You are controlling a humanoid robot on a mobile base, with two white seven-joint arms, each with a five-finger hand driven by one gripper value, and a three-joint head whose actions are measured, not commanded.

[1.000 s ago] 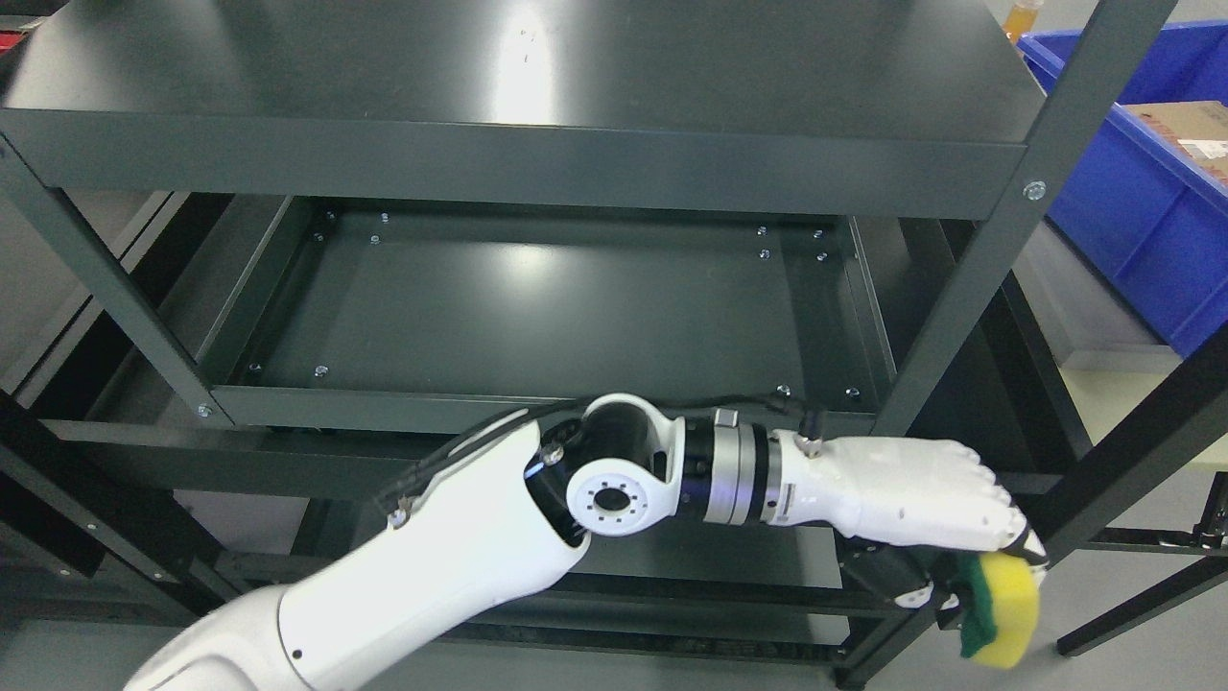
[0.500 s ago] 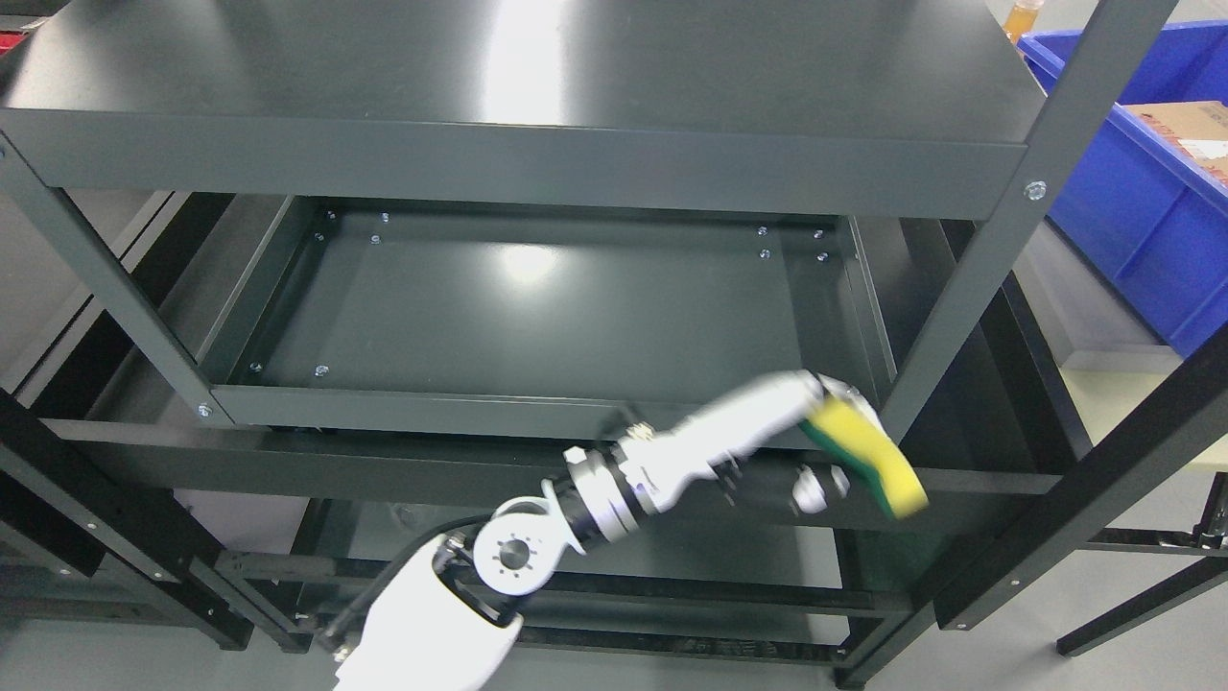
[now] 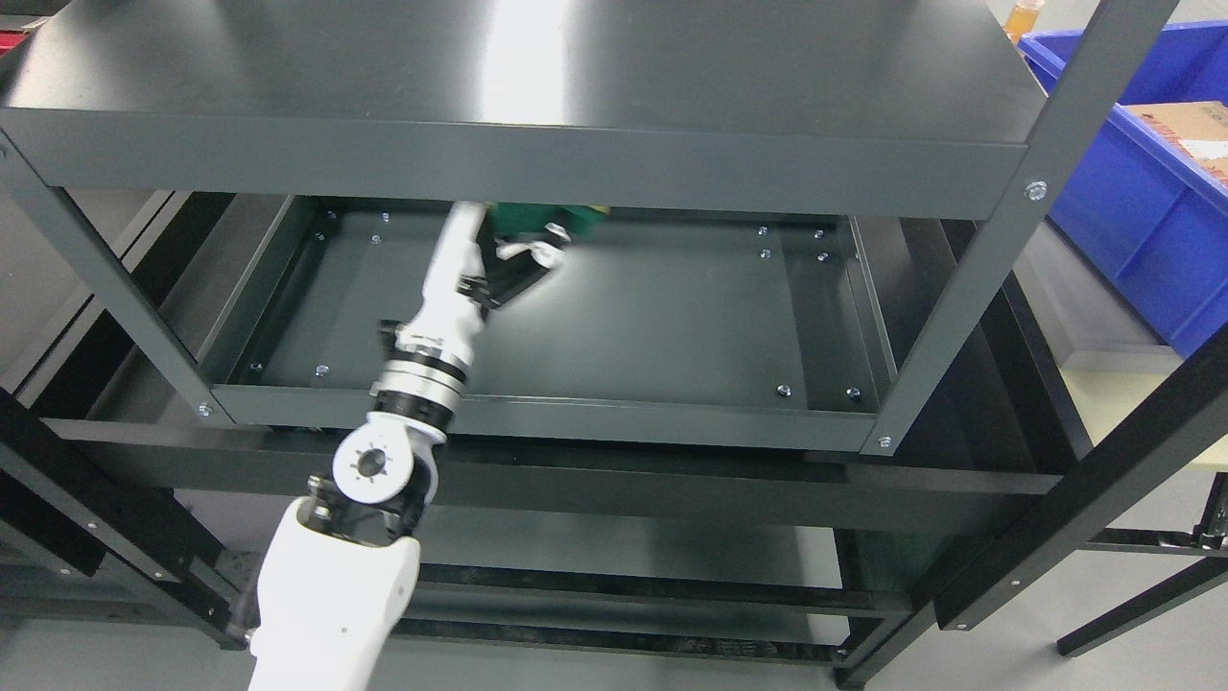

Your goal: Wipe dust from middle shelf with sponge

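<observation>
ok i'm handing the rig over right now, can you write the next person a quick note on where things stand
Left hand: inside the middle shelf, reaching toward the back, shut on the sponge. The sponge is partly hidden under the upper shelf's front edge.
Right hand: not in view.
Done: sponge picked up and brought into the shelf.
Unclear: whether the sponge touches the surface, or how much has been wiped.
Left: wipe the shelf floor, then withdraw.

Even overhead light, fairly bright; a white glare streak runs down the top shelf (image 3: 523, 58); the middle shelf (image 3: 624, 317) lies dimmer in shadow; the left hand (image 3: 513, 251) shows motion blur.
</observation>
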